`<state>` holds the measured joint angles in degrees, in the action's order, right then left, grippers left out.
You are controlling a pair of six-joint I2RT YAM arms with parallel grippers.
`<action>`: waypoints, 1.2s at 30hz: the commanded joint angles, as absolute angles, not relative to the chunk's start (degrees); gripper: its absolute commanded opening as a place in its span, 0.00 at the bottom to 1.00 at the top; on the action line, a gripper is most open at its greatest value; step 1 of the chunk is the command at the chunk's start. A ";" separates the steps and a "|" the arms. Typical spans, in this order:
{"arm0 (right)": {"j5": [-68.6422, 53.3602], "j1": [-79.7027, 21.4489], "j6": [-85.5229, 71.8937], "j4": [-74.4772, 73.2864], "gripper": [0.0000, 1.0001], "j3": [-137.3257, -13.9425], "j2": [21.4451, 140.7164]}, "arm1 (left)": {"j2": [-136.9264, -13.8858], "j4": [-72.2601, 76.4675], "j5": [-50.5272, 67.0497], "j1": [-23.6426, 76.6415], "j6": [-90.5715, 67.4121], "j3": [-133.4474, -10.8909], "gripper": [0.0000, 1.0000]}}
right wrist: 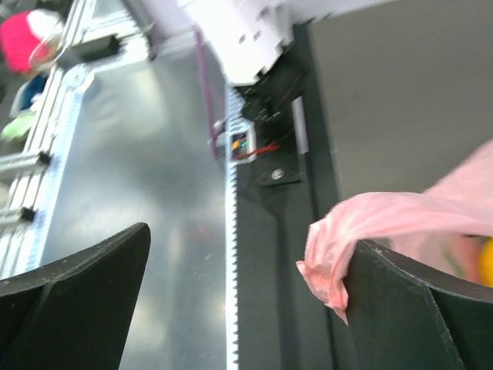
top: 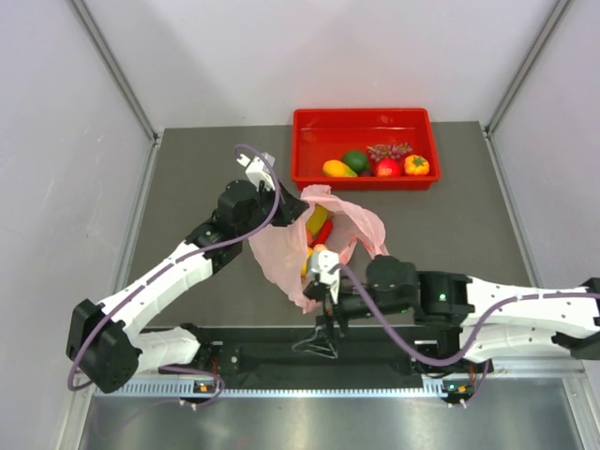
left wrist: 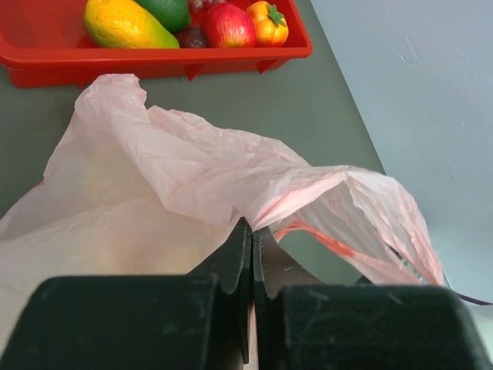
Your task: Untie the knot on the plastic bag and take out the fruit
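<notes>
Left gripper [left wrist: 252,231] pinching plastic bag [left wrist: 169,169] rim, jaws together; right gripper [right wrist: 250,239] gaping beside film. Bag sitting between grippers, fruit [top: 319,225] showing inside. Risk: thin film slipping or tearing, fruit spilling.

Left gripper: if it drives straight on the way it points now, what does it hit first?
The thin, crinkly pale-pink plastic bag. The left gripper is shut on its film, which billows up right ahead of the fingertips. Beyond the bag, probably farther off, sits the red plastic tray.
</notes>
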<state>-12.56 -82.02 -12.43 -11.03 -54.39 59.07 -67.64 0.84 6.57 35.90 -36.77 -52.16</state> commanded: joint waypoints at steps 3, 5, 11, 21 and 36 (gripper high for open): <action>-0.53 -82.27 -10.46 -15.55 1.00 -55.02 52.39 | -65.74 5.27 8.52 35.60 -37.71 -50.45 0.00; 3.50 -81.74 -10.81 -18.97 1.00 -55.28 52.12 | -65.48 5.19 9.05 35.60 -37.62 -50.45 0.00; 16.07 -81.56 -14.41 -30.93 1.00 -57.83 57.56 | -64.51 5.36 10.28 35.68 -38.14 -50.19 0.00; 29.55 -77.35 -15.74 -22.17 0.97 -55.56 51.07 | -61.88 3.00 13.09 35.68 -37.27 -48.25 0.00; 14.86 -70.22 -15.38 -19.17 0.00 -56.60 61.32 | -58.80 0.97 15.20 35.68 -37.97 -47.28 0.00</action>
<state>18.92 -70.67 -15.14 -23.90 -54.87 57.78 -60.10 -0.21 13.76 35.88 -37.60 -47.05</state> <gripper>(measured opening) 0.020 0.012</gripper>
